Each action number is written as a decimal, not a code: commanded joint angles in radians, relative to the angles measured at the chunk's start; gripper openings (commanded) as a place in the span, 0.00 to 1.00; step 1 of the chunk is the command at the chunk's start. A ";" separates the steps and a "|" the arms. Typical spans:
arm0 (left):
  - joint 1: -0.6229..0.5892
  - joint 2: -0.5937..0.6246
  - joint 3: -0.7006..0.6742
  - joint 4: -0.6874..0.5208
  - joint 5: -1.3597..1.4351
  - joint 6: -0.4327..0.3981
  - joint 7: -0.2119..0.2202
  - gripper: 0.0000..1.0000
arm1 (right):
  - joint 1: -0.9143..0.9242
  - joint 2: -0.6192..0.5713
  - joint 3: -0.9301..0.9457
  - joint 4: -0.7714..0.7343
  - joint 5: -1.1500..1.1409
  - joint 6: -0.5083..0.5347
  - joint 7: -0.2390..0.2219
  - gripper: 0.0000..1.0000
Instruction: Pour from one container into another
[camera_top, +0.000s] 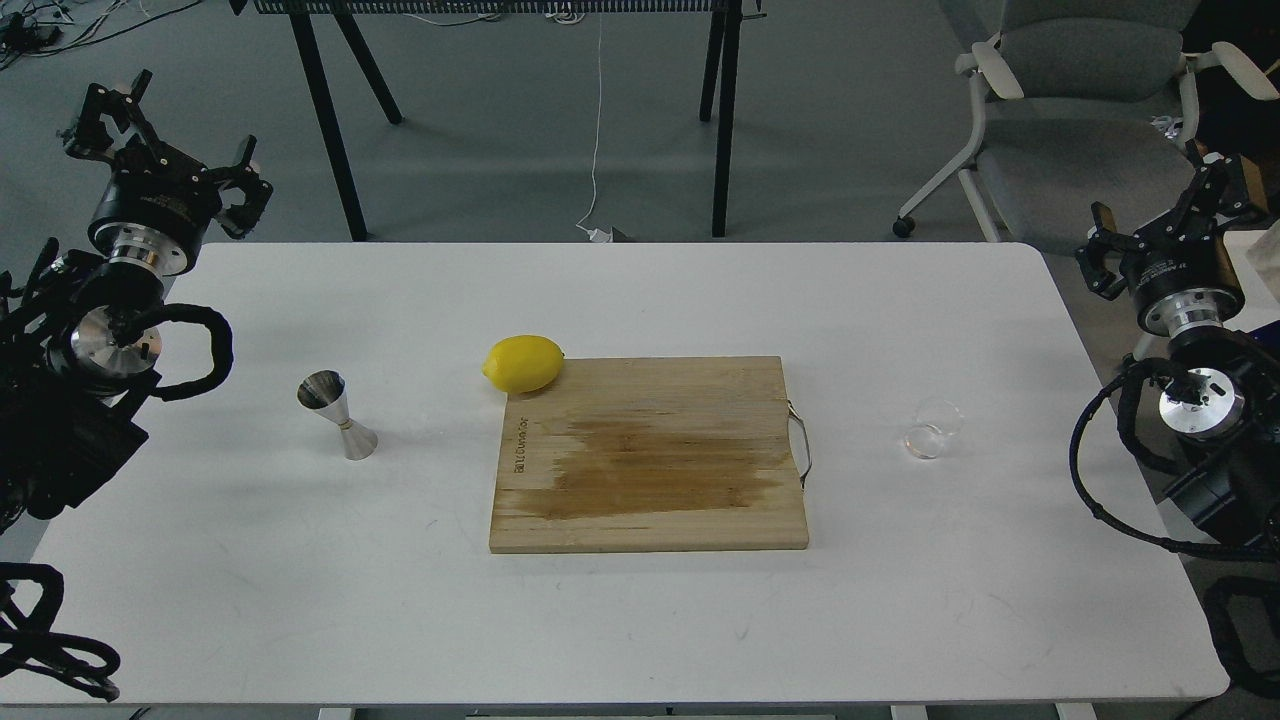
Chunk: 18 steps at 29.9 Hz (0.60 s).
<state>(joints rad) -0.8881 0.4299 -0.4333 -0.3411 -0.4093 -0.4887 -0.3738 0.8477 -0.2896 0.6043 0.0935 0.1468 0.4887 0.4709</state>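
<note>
The only lettering of any size is a line burned into the wooden cutting board (648, 455), running sideways along its left edge — too small and blurred to spell out. The right gripper's (1165, 225) black wrist housing carries a faint white marking (also unreadable). Nothing else bears text, numbers or signs that can be read.

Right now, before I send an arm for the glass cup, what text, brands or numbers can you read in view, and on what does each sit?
Cutting board: one line of dark lettering runs along its left edge, too small and blurred to read.
Right gripper: faint light marking on the wrist housing, unreadable.
Left gripper: faint marking on the wrist housing, unreadable.
Jigger, glass cup, lemon: no text visible.
</note>
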 joint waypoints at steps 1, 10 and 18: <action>0.003 0.000 0.001 0.002 0.000 0.000 0.003 1.00 | 0.001 0.001 0.000 0.000 0.000 0.000 0.000 1.00; 0.001 0.004 -0.044 0.106 -0.003 0.000 0.004 1.00 | -0.012 0.000 -0.001 0.002 0.000 0.000 0.000 1.00; -0.014 0.061 -0.010 0.197 0.110 0.000 -0.008 1.00 | -0.012 -0.010 -0.006 0.002 0.000 0.000 -0.008 1.00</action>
<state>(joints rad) -0.8940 0.4556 -0.4691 -0.1985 -0.3810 -0.4887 -0.3763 0.8361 -0.2983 0.6009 0.0966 0.1474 0.4887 0.4668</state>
